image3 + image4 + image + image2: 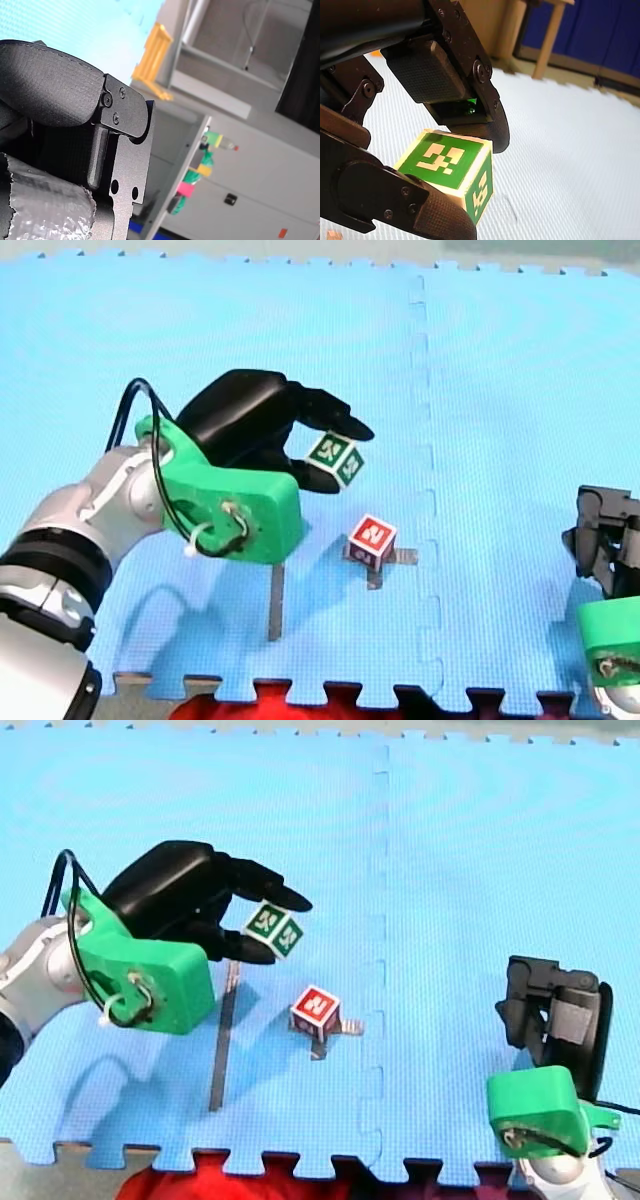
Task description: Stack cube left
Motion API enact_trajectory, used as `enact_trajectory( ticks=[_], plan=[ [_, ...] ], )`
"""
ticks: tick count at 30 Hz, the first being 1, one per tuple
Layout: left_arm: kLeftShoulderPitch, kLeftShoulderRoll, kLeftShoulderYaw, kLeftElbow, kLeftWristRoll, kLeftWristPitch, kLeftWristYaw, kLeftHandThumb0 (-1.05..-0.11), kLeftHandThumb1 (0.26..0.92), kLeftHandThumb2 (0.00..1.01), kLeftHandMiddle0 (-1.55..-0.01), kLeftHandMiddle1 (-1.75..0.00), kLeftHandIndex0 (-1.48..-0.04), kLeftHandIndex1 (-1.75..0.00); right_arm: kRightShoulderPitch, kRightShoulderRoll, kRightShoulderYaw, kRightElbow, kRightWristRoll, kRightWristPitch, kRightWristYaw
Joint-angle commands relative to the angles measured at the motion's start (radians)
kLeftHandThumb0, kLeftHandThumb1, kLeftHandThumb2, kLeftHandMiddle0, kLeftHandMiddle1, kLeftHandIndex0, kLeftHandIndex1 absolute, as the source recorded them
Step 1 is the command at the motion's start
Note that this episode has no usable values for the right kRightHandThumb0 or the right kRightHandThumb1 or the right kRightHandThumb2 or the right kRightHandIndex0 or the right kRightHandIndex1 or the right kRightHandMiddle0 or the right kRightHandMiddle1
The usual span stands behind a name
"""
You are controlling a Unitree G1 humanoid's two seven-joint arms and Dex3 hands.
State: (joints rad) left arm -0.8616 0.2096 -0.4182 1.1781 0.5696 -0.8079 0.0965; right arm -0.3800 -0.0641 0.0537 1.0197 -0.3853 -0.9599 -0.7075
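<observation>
My left hand holds a green cube with white markings, pinched between its black fingers above the blue mat. The same green cube sits between fingers in the second wrist view. A red cube with a white marking stands on the mat, below and to the right of the held cube and apart from it. My right hand is at the right edge near the mat's front, holding nothing, fingers curled.
Blue foam mat tiles cover the surface, with a seam running front to back just right of the red cube. Grey tape strips lie on the mat. A red edge shows beyond the mat's front.
</observation>
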Motion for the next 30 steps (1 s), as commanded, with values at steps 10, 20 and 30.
enact_trajectory(
  ticks=[10,20,30],
  plan=[
    [0.008,-0.007,-0.032,-0.009,0.017,0.025,-0.043,-0.455,0.863,0.01,-0.85,-1.75,-1.24,-0.05,0.009,-0.002,-0.005,-0.025,0.000,0.005,-0.007],
    [0.015,-0.002,-0.048,-0.044,0.017,0.053,-0.118,-0.467,0.868,0.00,-0.89,-1.52,-1.24,-0.01,0.016,0.003,-0.004,-0.046,-0.006,0.031,-0.016],
    [0.014,-0.006,-0.044,-0.051,0.012,0.061,-0.119,-0.466,0.865,0.00,-0.95,-1.28,-1.23,0.00,0.011,0.005,-0.001,-0.037,-0.014,0.031,-0.031]
  ],
)
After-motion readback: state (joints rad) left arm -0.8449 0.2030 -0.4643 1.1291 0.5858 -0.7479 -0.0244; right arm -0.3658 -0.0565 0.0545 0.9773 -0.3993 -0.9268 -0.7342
